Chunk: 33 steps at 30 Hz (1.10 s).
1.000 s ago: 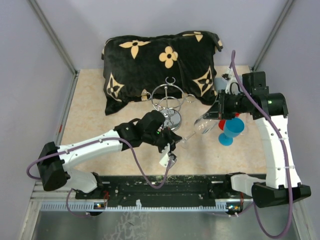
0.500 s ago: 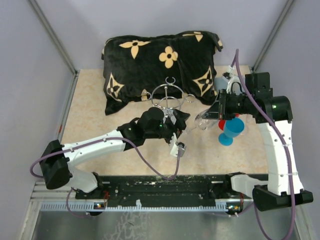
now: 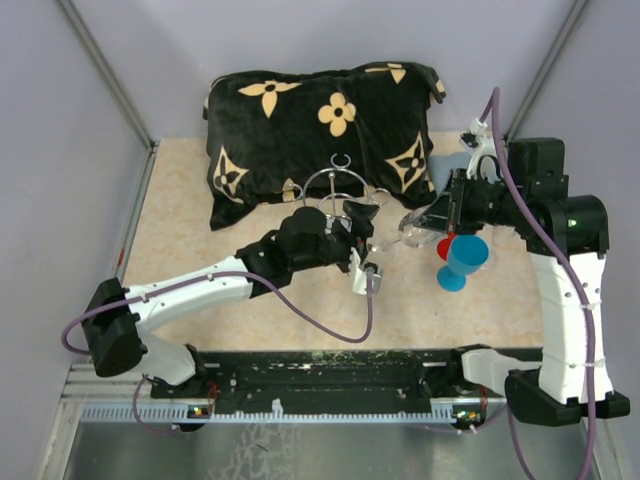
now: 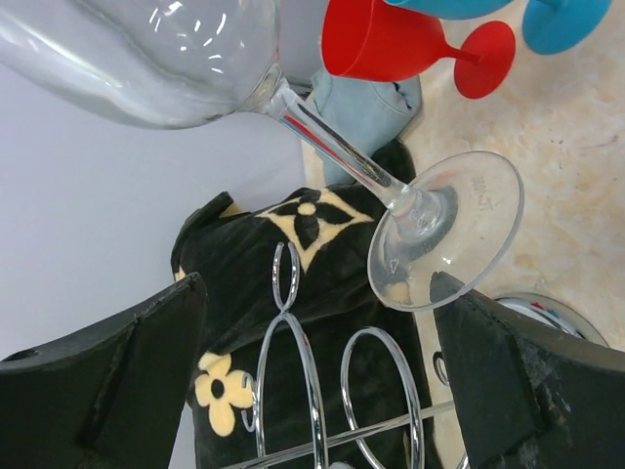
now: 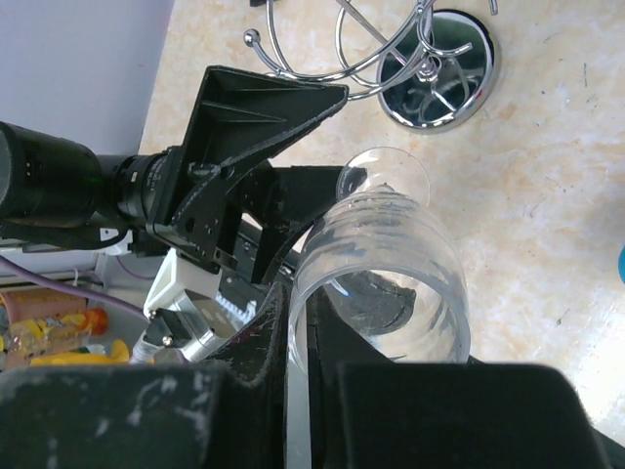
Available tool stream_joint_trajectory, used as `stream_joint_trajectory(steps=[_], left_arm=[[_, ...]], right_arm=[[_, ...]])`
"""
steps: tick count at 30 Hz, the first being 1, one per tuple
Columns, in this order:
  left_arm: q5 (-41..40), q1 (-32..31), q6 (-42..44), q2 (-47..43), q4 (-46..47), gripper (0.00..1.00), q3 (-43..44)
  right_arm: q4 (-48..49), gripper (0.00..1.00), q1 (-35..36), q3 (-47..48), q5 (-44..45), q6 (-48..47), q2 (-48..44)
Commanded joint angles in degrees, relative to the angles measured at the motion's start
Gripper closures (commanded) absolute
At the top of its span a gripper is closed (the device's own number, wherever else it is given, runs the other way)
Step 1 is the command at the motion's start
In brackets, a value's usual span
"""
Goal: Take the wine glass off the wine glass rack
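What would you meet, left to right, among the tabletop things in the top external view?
wine glass rack → wine glass → blue goblet. Left out: the pillow spans the rack, and the red cup overlaps the goblet.

wine glass [image 4: 186,49]: clear, colourless | wine glass rack [image 5: 439,73]: shiny silver | pillow [image 3: 300,120]: black with tan four-petal flowers | red goblet [image 4: 391,44] | blue goblet [image 3: 463,262] | table [image 3: 180,230]: mottled beige | left arm [image 3: 190,292], right arm [image 3: 565,300]: white links, black joints | cables [image 3: 320,325]: purple

Worktop [image 3: 180,250] seen from above, behind arms; wrist views taken close, from opposite sides; wine glass [image 3: 410,232], rack [image 3: 332,188] shared.
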Motion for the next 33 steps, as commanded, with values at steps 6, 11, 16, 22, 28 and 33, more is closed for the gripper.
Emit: stream_joint_trajectory(steps=[6,11,16,22,28,33], left_arm=[[-1.34,-0.13,-3.22,-1.76,10.79,0.00,1.74],[-1.62,-0.04,-3.61,-1.90,10.28,0.00,0.03],[-2.03,-0.04,-5.07,-1.70,9.60,0.00,-1.22],[-2.91,0.00,-9.70,-1.02,7.19,0.00,0.15],[-3.63,-0.04,-13.50,0.14,5.76,0.00,2.95],[-3.47,0.04,-17.03,1.48,3.75,0.00,7.56]], right_arm=[[-5.83,1.00,1.60,7.47,1.73,3.17,1.56],[-7.26,1.00,1.59,12.99,4.89,4.09,2.64],[-7.54,1.00,1.62,15.40,6.76,4.81,2.85],[-7.50,1.00,1.61,17.95,11.12,5.67,3.01],[-7.50,1.00,1.60,20.53,18.81,6.56,3.54],[-5.02,1.00,1.61,21.79,29.63,7.85,3.23]])
